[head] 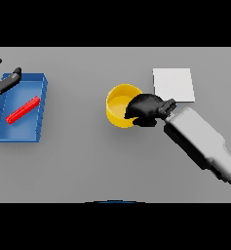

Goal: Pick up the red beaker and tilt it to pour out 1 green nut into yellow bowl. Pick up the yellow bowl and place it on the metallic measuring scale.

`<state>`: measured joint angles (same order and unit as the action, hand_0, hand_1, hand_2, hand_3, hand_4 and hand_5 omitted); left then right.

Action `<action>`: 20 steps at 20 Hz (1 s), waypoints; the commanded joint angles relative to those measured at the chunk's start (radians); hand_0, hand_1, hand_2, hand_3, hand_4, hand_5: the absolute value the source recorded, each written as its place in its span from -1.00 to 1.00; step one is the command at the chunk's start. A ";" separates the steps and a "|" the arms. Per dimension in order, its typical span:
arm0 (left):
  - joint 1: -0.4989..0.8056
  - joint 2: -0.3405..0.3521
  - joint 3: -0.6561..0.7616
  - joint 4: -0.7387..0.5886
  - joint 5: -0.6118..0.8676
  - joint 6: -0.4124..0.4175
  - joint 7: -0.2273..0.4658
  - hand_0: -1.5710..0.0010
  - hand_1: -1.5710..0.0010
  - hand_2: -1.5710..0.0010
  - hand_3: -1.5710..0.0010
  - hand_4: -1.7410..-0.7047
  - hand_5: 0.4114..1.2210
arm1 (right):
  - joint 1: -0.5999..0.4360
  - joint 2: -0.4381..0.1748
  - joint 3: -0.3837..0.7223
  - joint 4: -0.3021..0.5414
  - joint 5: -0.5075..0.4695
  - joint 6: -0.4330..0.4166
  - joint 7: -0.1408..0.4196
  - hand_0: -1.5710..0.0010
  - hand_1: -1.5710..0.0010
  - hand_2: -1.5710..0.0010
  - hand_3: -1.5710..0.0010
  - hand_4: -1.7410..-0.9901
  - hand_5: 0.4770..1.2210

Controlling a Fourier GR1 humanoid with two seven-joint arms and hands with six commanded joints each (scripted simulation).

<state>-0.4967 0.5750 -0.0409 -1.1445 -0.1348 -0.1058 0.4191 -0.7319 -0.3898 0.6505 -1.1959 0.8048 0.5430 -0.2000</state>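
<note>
The right hand reaches in from the lower right and sits at the right rim of the yellow bowl, its fingers curled over the edge in what appears to be a pinch on the wall. The bowl stands on the grey desk, just left of the pale square scale and apart from it. At the far left, the left hand hovers with fingers spread over a blue tray holding the red beaker.
</note>
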 commanded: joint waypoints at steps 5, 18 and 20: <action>-0.005 0.000 0.014 0.002 0.022 -0.011 -0.004 1.00 1.00 1.00 1.00 0.84 -0.28 | 0.000 -0.043 -0.033 -0.084 -0.010 0.040 0.086 -0.99 -0.99 -0.84 -0.53 -0.99 0.99; 0.026 -0.008 0.025 -0.064 0.053 0.000 0.059 1.00 1.00 1.00 1.00 0.73 -0.19 | -0.075 -0.139 -0.158 0.043 -0.014 -0.080 0.093 -0.99 -1.00 -0.96 -0.47 -1.00 1.00; 0.028 0.004 0.032 -0.072 0.061 -0.010 0.070 1.00 1.00 1.00 1.00 0.72 -0.15 | -0.093 -0.146 -0.174 0.114 -0.009 -0.115 0.080 -0.99 -1.00 -0.98 -0.47 -1.00 1.00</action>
<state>-0.4688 0.5798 -0.0090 -1.2169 -0.0745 -0.1156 0.4901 -0.8242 -0.5360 0.4764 -1.0810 0.7960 0.4280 -0.1162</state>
